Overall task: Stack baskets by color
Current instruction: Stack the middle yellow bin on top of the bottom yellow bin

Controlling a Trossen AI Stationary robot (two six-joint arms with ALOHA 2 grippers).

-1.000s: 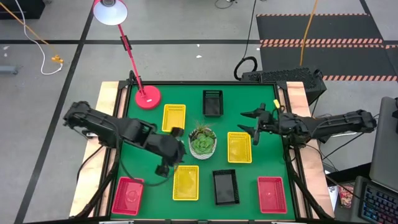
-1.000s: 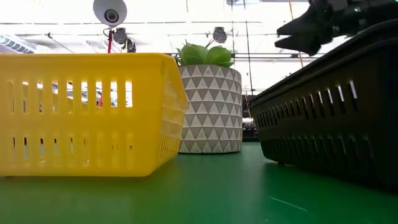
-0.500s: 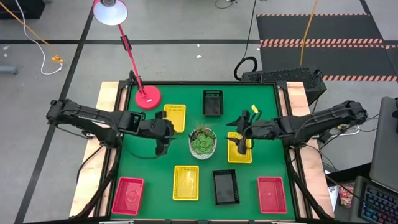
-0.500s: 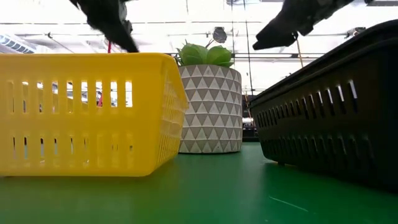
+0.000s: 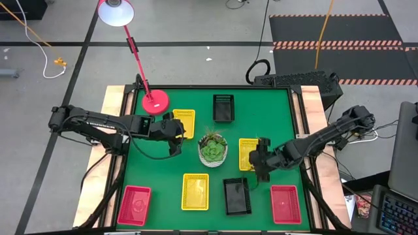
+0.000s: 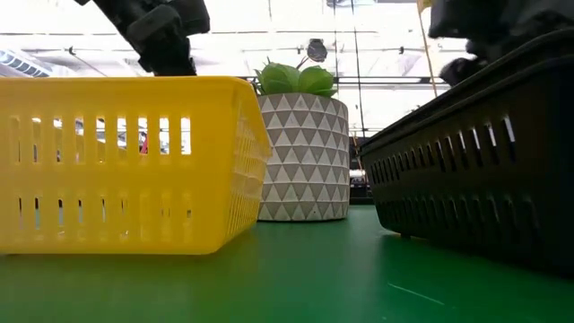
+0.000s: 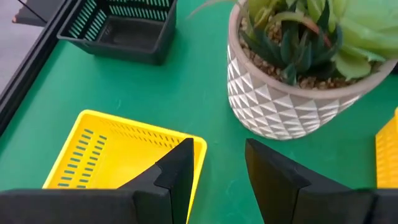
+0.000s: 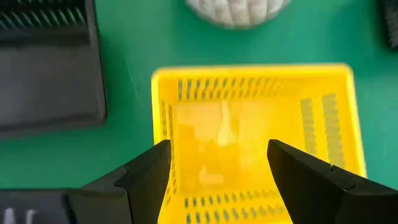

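I had the right gripper (image 5: 259, 160) partly open, empty, over the yellow basket (image 5: 250, 149) right of the plant (image 5: 212, 149); left gripper (image 5: 174, 135) half-open, empty, beside another yellow basket (image 5: 185, 119).

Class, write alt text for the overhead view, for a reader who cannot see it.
Seen from above, two dark robot arms reach over a green table holding seven baskets: three yellow, two black, two red. The left gripper is at the far-left yellow basket; the open right gripper is at the right yellow basket. A potted succulent stands between them.
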